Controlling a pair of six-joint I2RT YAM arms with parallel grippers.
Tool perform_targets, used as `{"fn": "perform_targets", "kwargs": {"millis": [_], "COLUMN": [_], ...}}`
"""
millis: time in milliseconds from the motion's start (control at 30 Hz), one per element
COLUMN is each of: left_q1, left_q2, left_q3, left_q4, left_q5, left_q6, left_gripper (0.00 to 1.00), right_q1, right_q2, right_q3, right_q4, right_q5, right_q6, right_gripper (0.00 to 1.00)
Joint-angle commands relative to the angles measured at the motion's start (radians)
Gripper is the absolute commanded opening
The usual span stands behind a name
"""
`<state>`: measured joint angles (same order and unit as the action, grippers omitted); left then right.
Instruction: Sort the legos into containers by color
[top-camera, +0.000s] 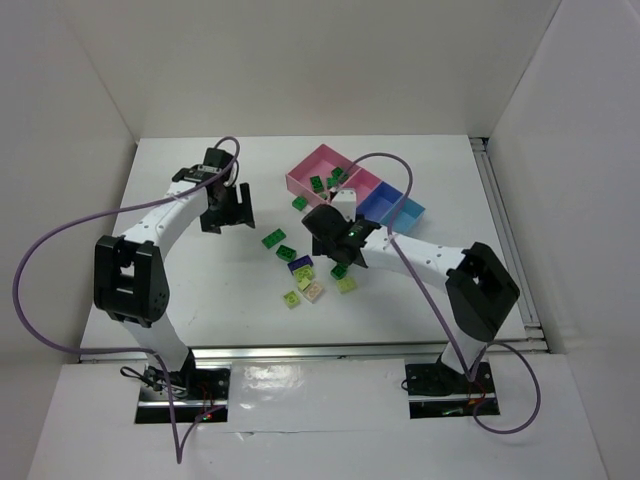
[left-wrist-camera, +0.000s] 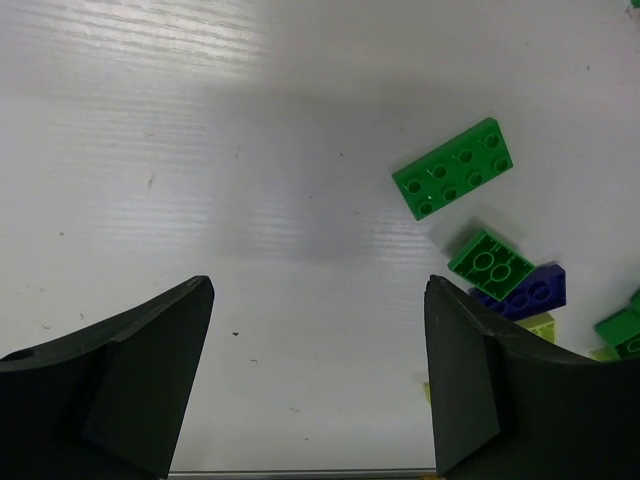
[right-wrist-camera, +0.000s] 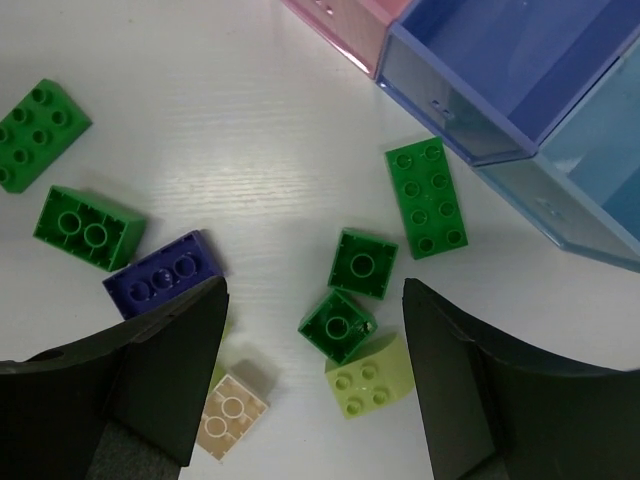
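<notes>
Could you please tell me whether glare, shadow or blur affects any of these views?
Top external: even light, legos small but distinguishable. Left wrist: glare whitens the table at top, and a soft shadow band crosses its middle. Right wrist: mild glare patch on the table, legos sharp, and the dark right tool shows little detail.

I see bright, even overhead light, with soft glare on the white surface (left-wrist-camera: 200, 60) in both wrist views. Shadows are faint and diffuse; the left end effector (left-wrist-camera: 316, 290) reads dark, edges slightly soft.
</notes>
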<state>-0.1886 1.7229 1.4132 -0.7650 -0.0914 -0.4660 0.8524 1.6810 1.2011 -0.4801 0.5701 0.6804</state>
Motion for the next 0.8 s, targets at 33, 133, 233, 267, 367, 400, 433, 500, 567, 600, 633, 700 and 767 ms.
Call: {"fn": "perform_targets", "kwargs": {"millis": [33,133,233,267,367,400,433,500,567,600,633,700,767], "left_q1": [0.001,-0.008,-0.008,-0.008,-0.008,-0.008,-0.008,-0.008,-0.008,-0.008,-0.008,-0.008,-0.008], "left_q2": [-0.014,0.007,0.007,0.007,0.007,0.007,0.007,0.007,0.017,0.017,0.026,0.026,0.026], "left_q3": [-0.002,-0.002,0.007,0.007,0.007,-0.002,-0.002,-0.014,-0.025,-0.025,-0.025,-0.025,-0.025], "left_q4": [0.039,0.039,0.039,0.030,0.030,0.030,0.030,0.030,0.039,0.039,0.039,0.039,0.039], "left_q5": [0.071,0.071,0.071,0.071,0.071,0.071,0.071,0.071,0.071,0.081,0.081,0.081,0.081], "left_q6": [0.021,0.012,0.012,0.012,0.012,0.012,0.012,0.012,0.012,0.012,0.012,0.012,0.021], "left_gripper": [0.89,0.89,0.89,0.89,0.89,0.89,0.89,0.88,0.88,0.88,0.88,0.88,0.88], "right_q1": [-0.076,-0.107,-0.116,-0.116,-0.125,-0.125,-0.134,-0.135,-0.135,-0.135,-0.135,-0.135,-0.135], "right_q2": [0.002,0.034,0.078,0.089,0.089,0.098,0.098,0.129,0.138,0.138,0.147,0.148,0.158], "right_q3": [0.011,0.011,0.020,0.020,-0.014,-0.014,-0.023,-0.014,-0.014,-0.014,-0.014,-0.014,-0.014], "right_q4": [-0.026,-0.037,-0.048,-0.048,-0.003,0.006,0.006,-0.005,-0.005,-0.005,-0.005,-0.005,-0.005], "right_q5": [-0.071,-0.095,-0.130,-0.139,-0.180,-0.191,-0.200,-0.200,-0.210,-0.210,-0.210,-0.219,-0.219], "right_q6": [0.088,0.097,0.107,0.120,0.120,0.120,0.120,0.120,0.120,0.120,0.120,0.120,0.120], "right_gripper": [0.81,0.82,0.82,0.82,0.81,0.81,0.78,0.75,0.68,0.64,0.61,0.60,0.60]}}
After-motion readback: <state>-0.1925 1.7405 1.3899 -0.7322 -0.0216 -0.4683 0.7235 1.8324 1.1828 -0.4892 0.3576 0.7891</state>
